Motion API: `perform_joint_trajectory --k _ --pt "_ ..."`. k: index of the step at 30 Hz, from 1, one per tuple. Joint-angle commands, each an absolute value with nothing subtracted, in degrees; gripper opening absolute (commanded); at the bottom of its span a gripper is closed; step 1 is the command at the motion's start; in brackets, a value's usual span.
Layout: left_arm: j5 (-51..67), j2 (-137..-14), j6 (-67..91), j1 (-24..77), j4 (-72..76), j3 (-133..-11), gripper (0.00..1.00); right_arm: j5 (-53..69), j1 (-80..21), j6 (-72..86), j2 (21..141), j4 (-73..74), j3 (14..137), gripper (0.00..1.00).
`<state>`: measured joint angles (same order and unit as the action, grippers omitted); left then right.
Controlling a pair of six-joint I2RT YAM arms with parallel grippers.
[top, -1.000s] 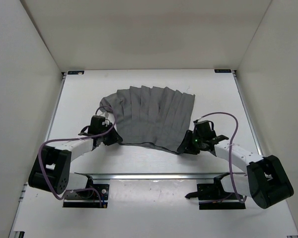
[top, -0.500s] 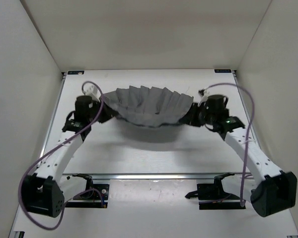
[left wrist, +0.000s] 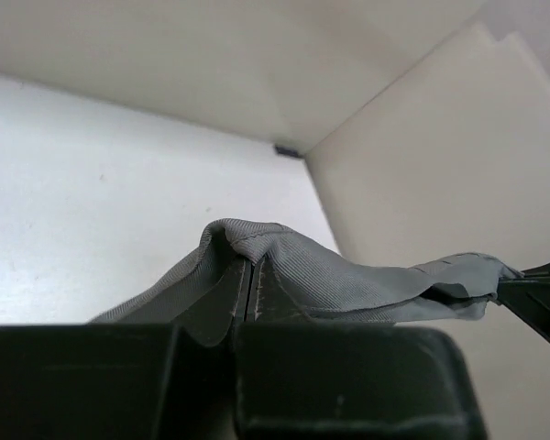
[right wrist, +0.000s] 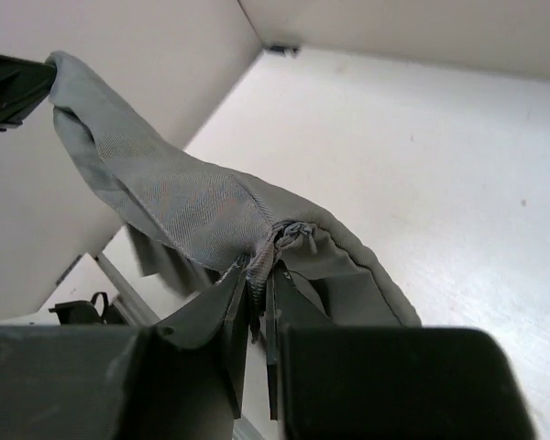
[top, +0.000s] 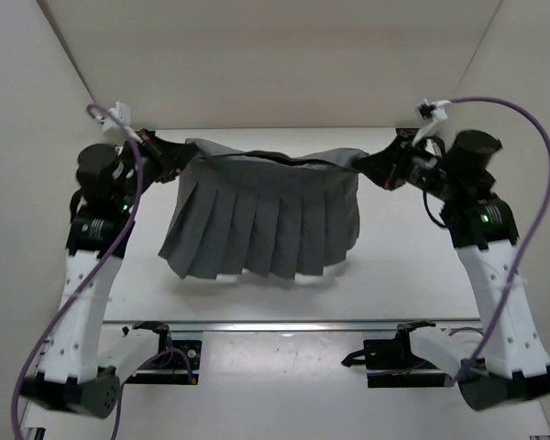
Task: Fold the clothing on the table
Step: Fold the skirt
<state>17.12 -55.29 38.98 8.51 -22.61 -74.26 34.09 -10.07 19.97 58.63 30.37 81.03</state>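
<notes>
Behind hanging clothing (top: 261,220), table (top: 403,261) middle hidden; gripped corners bunched.

One clothing (top: 266,220), one table (top: 405,270), two pincers (top: 177,153) (top: 368,165).

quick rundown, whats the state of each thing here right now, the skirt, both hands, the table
clothing: unfolded, held up by its two top corners, hanging spread out with pleats running down
left hand: shut on the clothing's top corner on its side, raised
right hand: shut on the other top corner, raised
table: lies below the hanging clothing, with its shadow on it
</notes>
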Motion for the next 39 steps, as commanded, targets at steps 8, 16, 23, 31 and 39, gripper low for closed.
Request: perform_joint_trajectory --k 8,16,23,31,39 --pt "26.5 -89.2 36.6 5.0 -23.2 -97.2 0.0 33.0 -10.0 13.3 88.1 35.2 109.2 0.0" --pt "23.6 -86.3 35.6 5.0 -17.9 -95.5 0.0 35.8 -5.5 14.3 89.7 33.0 110.3 0.01" --pt "25.6 -82.9 37.7 6.1 -4.4 -57.8 0.0 46.5 -3.5 20.5 91.7 18.7 82.5 0.0" --pt "29.6 -83.1 40.2 9.0 2.5 -33.9 0.0 39.2 -8.7 24.3 80.4 12.4 48.8 0.0" --pt "22.0 -66.8 40.3 11.4 -5.4 -22.9 0.0 35.1 -10.6 27.3 69.2 18.3 34.3 0.0"
